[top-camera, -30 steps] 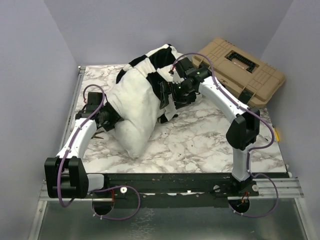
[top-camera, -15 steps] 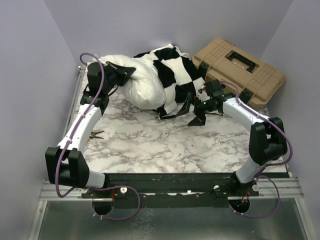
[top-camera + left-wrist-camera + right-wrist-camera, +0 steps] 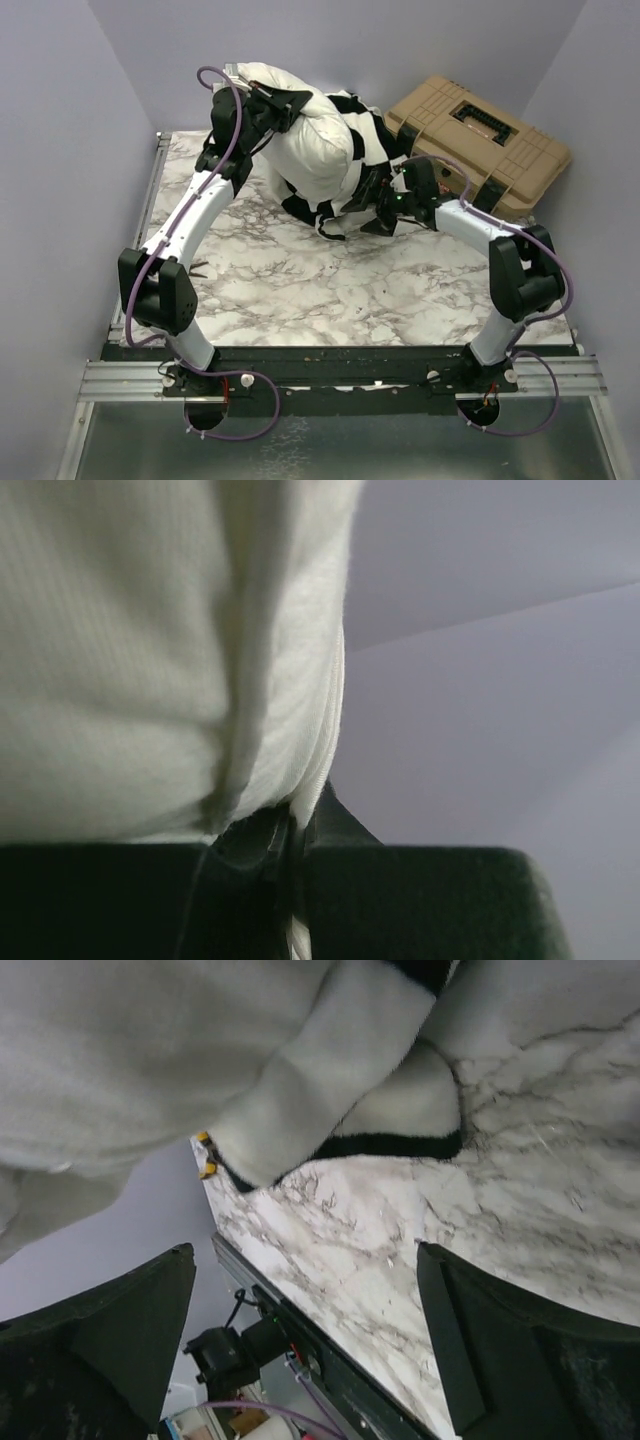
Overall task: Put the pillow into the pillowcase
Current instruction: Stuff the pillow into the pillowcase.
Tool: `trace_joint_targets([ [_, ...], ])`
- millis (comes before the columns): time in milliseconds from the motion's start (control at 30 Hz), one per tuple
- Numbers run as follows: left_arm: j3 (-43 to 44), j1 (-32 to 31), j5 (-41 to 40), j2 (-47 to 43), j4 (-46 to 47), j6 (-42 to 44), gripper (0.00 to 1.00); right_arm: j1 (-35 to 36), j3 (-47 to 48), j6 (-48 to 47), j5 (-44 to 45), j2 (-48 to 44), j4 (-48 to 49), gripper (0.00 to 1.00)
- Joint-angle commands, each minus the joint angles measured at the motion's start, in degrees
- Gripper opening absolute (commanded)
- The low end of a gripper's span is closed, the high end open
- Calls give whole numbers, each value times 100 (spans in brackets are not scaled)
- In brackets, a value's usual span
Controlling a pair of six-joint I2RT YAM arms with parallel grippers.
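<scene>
1. Pillow (image 3: 315,150): white, lifted at its upper end above the far side of the table (image 3: 300,290), lower part sagging toward the marble.
2. Left gripper (image 3: 290,102): raised, pressed together on the pillow's seam edge; wrist view shows the fabric (image 3: 120,650) pinched in the gripper (image 3: 293,850).
3. Pillowcase (image 3: 368,150): checked, wrapped over the pillow's far right side, loose folds trailing onto the table. How much of the pillow sits inside cannot be told.
4. Right gripper (image 3: 368,205): low, just beside the pillowcase's trailing folds, jaws spread wide, holding nothing; wrist view shows the case (image 3: 380,1110) hanging ahead of the gripper (image 3: 310,1360).
5. Tan case (image 3: 480,140): far right corner, lid shut, contents hidden.
</scene>
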Motion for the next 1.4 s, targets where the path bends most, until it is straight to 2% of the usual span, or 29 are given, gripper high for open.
trace_joint_targets([
  [0, 676, -167, -127, 290, 454, -314, 0, 437, 121, 512, 566, 463, 1333, 96],
  [67, 848, -190, -165, 442, 466, -395, 0, 752, 386, 389, 939, 603, 1381, 96],
  [167, 1098, -232, -161, 634, 475, -425, 0, 1192, 468, 319, 1518, 781, 1976, 96],
  [233, 1219, -260, -153, 705, 470, -431, 0, 1343, 692, 392, 1941, 1040, 1819, 95],
  [333, 1269, -286, -161, 731, 472, -455, 0, 1354, 1033, 460, 2573, 1330, 1758, 87],
  [400, 1249, -281, -146, 709, 478, -438, 0, 1299, 1336, 448, 2693, 1490, 1736, 69],
  [467, 1195, -280, -161, 667, 487, -389, 0, 1222, 1514, 431, 2307, 1620, 2020, 34],
  [533, 1131, -281, -181, 623, 495, -264, 0, 1196, 1588, 456, 1769, 1522, 2314, 10],
  [567, 1086, -273, -190, 594, 500, -195, 0, 1196, 1610, 434, 1501, 1393, 2347, 3],
  [667, 900, -216, -207, 477, 533, 72, 0, 1196, 1243, 560, 739, 710, 2683, 0],
  [767, 481, -28, -184, 276, 539, 242, 0, 1183, 977, 640, 317, -127, 2596, 0],
  [933, -649, 268, -179, -199, 547, 407, 0, 1155, 1362, 679, -357, -849, 2228, 0],
  [1033, -1072, 223, -128, -370, 531, 479, 0, 1143, 2134, 861, -931, -680, 2357, 0],
  [1233, -1211, -240, -151, -464, 446, 659, 0, 1132, 4558, 1245, -1806, 310, 2161, 0],
  [1367, -1099, -673, -421, -583, 205, 984, 0, 1108, 5985, 2135, -2011, 1126, 2663, 0],
])
